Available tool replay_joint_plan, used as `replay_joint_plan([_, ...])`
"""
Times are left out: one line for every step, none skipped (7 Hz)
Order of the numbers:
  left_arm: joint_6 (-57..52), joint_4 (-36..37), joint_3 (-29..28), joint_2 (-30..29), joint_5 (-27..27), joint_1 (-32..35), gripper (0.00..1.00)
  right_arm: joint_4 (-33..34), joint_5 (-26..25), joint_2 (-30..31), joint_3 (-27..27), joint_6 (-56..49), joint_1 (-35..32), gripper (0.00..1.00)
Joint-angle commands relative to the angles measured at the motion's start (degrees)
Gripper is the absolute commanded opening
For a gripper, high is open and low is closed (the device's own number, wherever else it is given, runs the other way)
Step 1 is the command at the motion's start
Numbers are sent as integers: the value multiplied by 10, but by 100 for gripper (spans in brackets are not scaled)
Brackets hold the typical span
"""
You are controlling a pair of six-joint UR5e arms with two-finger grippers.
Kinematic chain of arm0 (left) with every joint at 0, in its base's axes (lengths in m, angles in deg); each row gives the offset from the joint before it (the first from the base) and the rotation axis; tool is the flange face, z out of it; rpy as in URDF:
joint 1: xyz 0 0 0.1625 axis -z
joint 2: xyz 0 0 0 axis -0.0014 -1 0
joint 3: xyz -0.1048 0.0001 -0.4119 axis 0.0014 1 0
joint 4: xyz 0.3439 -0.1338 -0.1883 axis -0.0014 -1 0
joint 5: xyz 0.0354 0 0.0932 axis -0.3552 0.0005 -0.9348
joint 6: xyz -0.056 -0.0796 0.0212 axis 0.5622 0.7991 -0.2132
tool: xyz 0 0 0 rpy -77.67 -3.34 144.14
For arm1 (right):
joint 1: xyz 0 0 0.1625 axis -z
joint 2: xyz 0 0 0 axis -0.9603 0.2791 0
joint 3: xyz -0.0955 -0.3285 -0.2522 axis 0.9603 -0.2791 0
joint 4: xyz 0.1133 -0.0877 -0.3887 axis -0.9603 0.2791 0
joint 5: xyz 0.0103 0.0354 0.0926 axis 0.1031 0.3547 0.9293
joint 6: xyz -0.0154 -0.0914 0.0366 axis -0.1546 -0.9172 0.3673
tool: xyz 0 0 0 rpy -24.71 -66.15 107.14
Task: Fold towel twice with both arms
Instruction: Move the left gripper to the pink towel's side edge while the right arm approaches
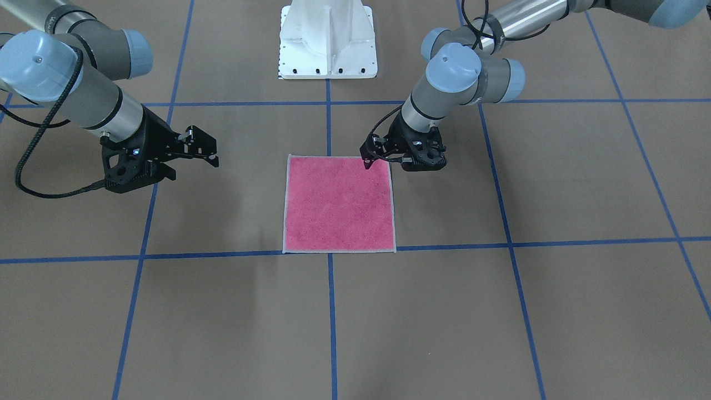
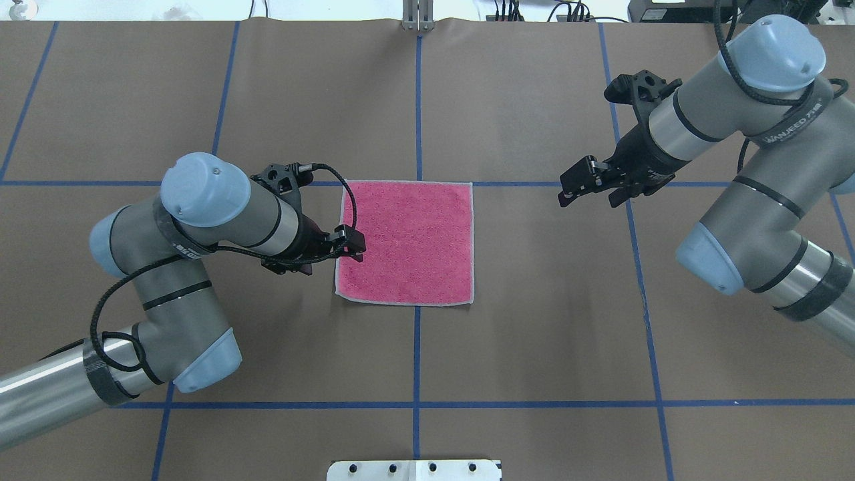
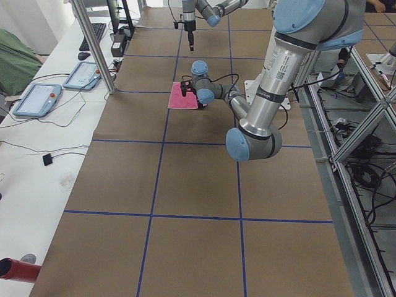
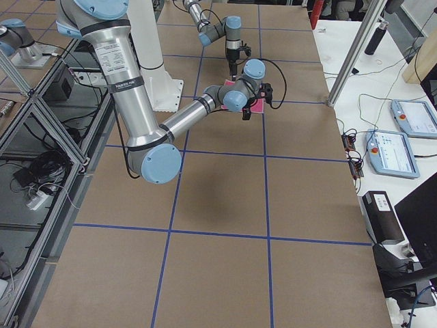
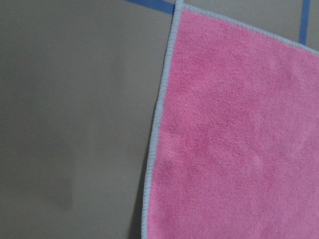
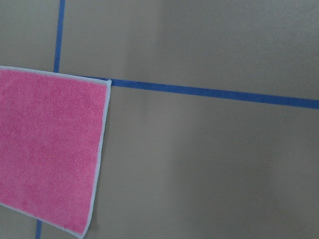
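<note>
The towel (image 1: pixel 339 205) (image 2: pixel 407 240) lies flat and unfolded at the table's middle, pink face up, with a light grey stitched edge. My left gripper (image 1: pixel 373 160) (image 2: pixel 353 244) hangs low over the towel's left edge, near the corner closest to the robot, and its fingers look fully open with nothing in them. In the left wrist view that edge of the towel (image 5: pixel 234 139) runs down the frame. My right gripper (image 1: pixel 205 149) (image 2: pixel 573 187) is open, well off to the right of the towel and above the bare table. The right wrist view catches the towel's (image 6: pixel 50 144) right edge.
Blue tape lines (image 2: pixel 417 354) divide the brown table into squares. The white bolted pedestal base (image 1: pixel 328 44) (image 2: pixel 414 469) stands at the robot's side. Benches with tablets (image 3: pixel 37 99) (image 4: pixel 410 130) and cables run along the table's far long side.
</note>
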Motion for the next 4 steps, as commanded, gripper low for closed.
replay_joint_plan([3,-1,-15,-3,-2,-6,87,0,-1,-1,0,12,7,100])
replay_joint_plan([3,-1,-17,-4,-2,-11,82,0,-1,-3,-1,17,9,100])
replay_joint_plan([5,-1,-17,-4,-2,-12,73,0,0,-4,-1,17,10,99])
replay_joint_plan([5,-1,-17,-3,-1,-13,61,0,0,-4,0,18,10,99])
